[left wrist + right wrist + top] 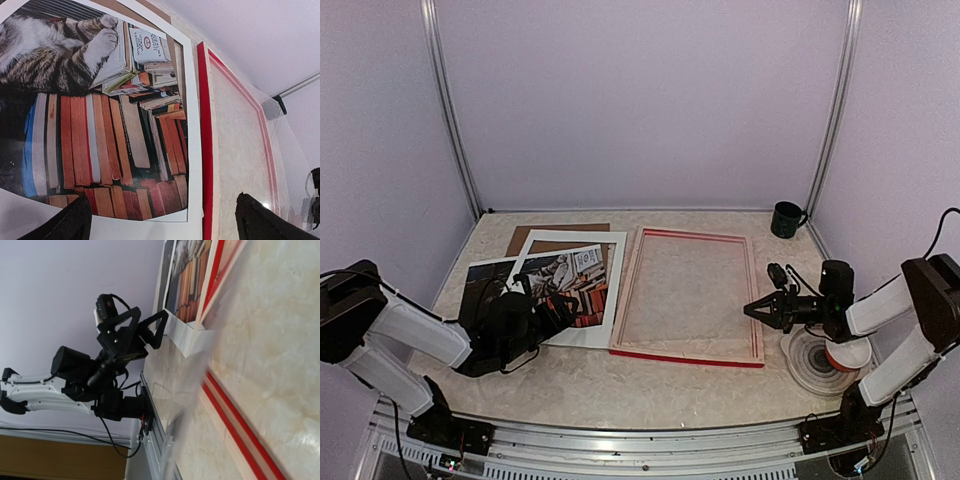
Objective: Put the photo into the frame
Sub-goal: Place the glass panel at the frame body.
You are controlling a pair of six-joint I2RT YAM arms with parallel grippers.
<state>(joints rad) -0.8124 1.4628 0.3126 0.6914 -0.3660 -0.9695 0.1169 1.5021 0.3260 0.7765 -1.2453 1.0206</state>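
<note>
Biggest worry here: the left jaws (545,312) are spread wide and empty, hanging just over one corner of the photo (100,130), and that print is thin paper lying flat. If they come down and close, I'd guess they either crease that corner or scoop up the white mat (195,150) along with it, since the two overlap. Sliding it sideways could also shove the frame (685,356), which sits just right of the mat. The photo is on the left part of the counter (650,395), outside the frame, stretching away from the left jaws toward the far side. The right jaws (757,310) are clenched over the frame's right rail; can't tell if they pinch anything.
</note>
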